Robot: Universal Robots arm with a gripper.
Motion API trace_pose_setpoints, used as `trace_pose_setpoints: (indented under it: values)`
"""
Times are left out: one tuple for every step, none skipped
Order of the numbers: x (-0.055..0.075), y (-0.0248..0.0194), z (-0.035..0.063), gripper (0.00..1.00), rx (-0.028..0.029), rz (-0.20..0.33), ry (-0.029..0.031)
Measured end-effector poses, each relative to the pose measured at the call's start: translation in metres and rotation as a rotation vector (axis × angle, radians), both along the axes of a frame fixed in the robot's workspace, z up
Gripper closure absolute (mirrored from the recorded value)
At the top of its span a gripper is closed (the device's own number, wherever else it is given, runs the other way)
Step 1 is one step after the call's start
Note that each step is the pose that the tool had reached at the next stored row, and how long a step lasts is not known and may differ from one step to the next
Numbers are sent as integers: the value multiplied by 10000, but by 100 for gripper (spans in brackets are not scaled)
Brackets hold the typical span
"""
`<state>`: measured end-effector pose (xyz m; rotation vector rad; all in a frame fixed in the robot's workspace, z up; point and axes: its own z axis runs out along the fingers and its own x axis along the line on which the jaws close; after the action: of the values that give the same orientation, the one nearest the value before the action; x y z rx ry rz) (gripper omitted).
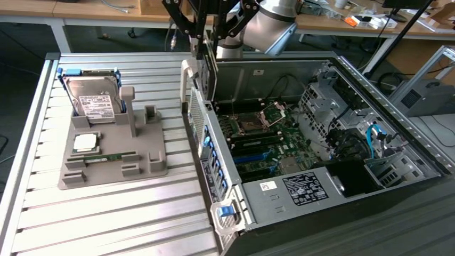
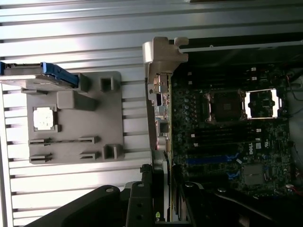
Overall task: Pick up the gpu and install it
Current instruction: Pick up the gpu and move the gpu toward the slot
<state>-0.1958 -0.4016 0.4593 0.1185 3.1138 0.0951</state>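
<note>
The gripper (image 1: 205, 49) is clamping its black fingers on the gpu (image 1: 206, 80), holding it on edge in the air. The card is hanging straight down from the fingers. It is a thin, dark circuit board with a silver metal bracket (image 1: 187, 79) running along one edge, and the bracket's end is bent over into a tab. In the wrist view the card is showing edge-on, with ports set in the bracket.

Beneath it, the rear edge of the open computer case (image 1: 398, 133) is lying with the motherboard (image 1: 263, 138) facing up. Farther out, toward the exterior view's left, a grey holder (image 1: 153, 160) is sitting on the slatted table (image 1: 106, 224), carrying a hard drive (image 1: 96, 101).
</note>
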Motion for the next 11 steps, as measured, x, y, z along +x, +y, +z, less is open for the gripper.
trace_pose_setpoints:
  values:
    - [7, -1, -1, 73, -2, 0, 0]
    - [15, -2, -2, 73, -3, 0, 0]
    - [22, -2, -3, 73, -5, 0, 0]
    - [31, -2, -5, 73, -7, 0, 1]
    - [38, -3, -6, 73, -8, 1, 0]
    - [45, -3, -8, 73, -10, 1, 0]
    - [51, -4, -10, 73, -11, 0, -1]
    - [58, -5, -11, 73, -14, 0, -1]
    - [64, -5, -12, 73, -16, 0, 0]
    - [70, -6, -13, 73, -18, 1, 0]
    - [76, -7, -15, 73, -19, 0, 0]
